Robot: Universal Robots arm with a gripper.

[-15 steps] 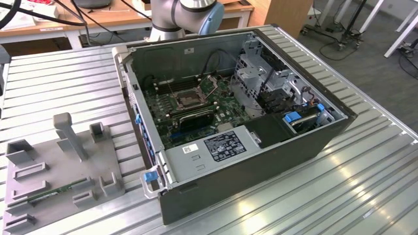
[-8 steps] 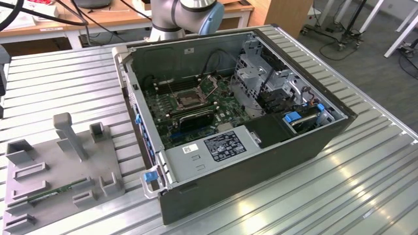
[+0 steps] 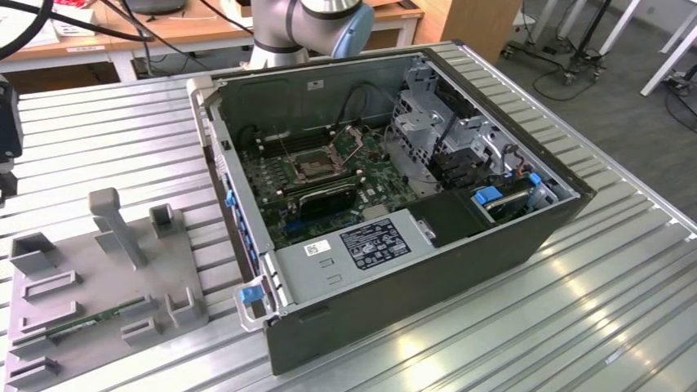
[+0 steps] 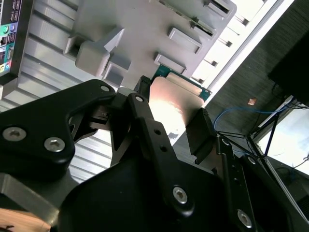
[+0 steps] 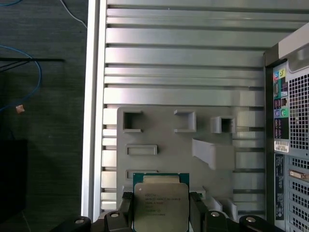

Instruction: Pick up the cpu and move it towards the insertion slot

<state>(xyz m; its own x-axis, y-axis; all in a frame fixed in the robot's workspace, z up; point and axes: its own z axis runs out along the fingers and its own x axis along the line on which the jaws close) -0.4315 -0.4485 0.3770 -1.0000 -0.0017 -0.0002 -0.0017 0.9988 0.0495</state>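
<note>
In both wrist views my gripper (image 5: 161,213) is shut on the cpu (image 5: 161,205), a flat square chip with a silvery-beige face and a green rim. The black fingers (image 5: 126,212) press on two opposite edges of it. The chip hangs above the near edge of the grey tray (image 5: 164,130), off its surface. The second wrist view shows the cpu (image 4: 171,101) between the same fingers (image 4: 200,133) of the gripper (image 4: 171,123). The insertion slot (image 3: 313,167), a silver-framed socket with a dark centre, sits on the green motherboard inside the open computer case (image 3: 436,269).
The grey tray (image 3: 98,278) with raised holders stands at the exterior view's left on the ribbed metal table (image 3: 610,310). A green memory stick (image 3: 82,321) lies in it. The robot's base (image 3: 299,24) rises behind the case. The case's rear panel (image 5: 289,145) stands beside the tray.
</note>
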